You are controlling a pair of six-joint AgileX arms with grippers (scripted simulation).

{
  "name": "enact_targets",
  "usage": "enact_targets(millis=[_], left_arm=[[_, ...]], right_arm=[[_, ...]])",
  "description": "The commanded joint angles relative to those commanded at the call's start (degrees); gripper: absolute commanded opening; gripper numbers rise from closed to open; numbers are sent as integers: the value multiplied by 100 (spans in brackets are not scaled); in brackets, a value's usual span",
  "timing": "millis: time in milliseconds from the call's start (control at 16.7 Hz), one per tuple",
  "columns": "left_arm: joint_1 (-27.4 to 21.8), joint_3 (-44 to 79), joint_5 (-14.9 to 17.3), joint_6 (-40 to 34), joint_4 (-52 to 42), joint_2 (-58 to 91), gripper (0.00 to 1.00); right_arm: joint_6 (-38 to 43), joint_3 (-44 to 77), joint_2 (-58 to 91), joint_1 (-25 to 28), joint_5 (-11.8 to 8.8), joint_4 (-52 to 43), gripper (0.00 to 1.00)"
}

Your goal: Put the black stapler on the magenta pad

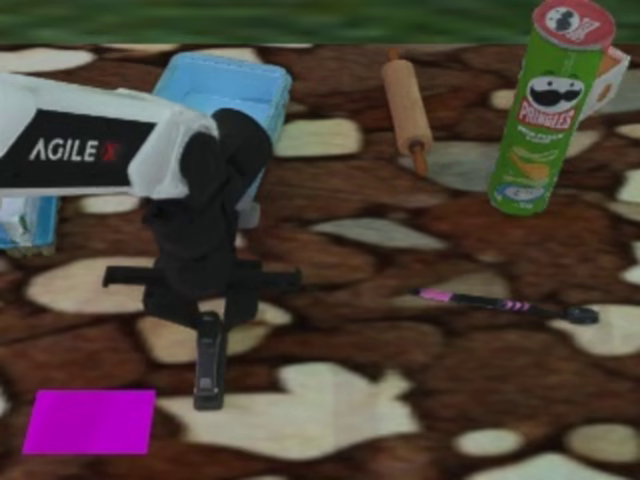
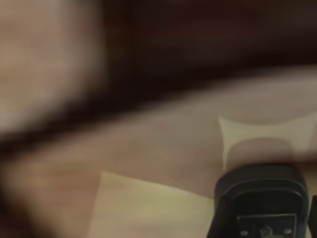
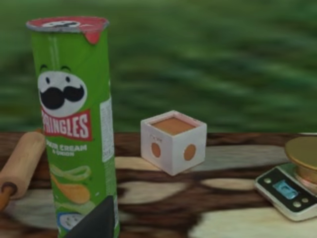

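The black stapler [image 1: 209,368] lies on the table pointing toward the front edge, and its end shows close up in the left wrist view [image 2: 262,203]. My left gripper [image 1: 207,315] hangs straight over the stapler's far end. It is closed on the stapler, with one dark finger on either side of that end. The magenta pad [image 1: 89,421] lies flat at the front left, to the left of the stapler and apart from it. My right arm is parked out of the top view, and its wrist camera faces the back right of the table.
A light blue tub [image 1: 230,90] stands behind the left arm. A wooden rolling pin [image 1: 408,100] and a green Pringles can [image 1: 545,120] are at the back right. A thin black pen with pink marks [image 1: 500,303] lies mid-right. A white cube box [image 3: 173,141] and a small scale [image 3: 290,191] sit beyond the can.
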Motion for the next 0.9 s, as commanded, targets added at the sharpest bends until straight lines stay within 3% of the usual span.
enact_targets(millis=[540, 900], left_arm=[[-2, 94, -4, 3, -98, -61, 0], [65, 994, -11, -27, -1595, -524, 0]], right_arm=[[0, 0, 0, 0, 0, 0, 100], [0, 0, 0, 0, 0, 0, 100]])
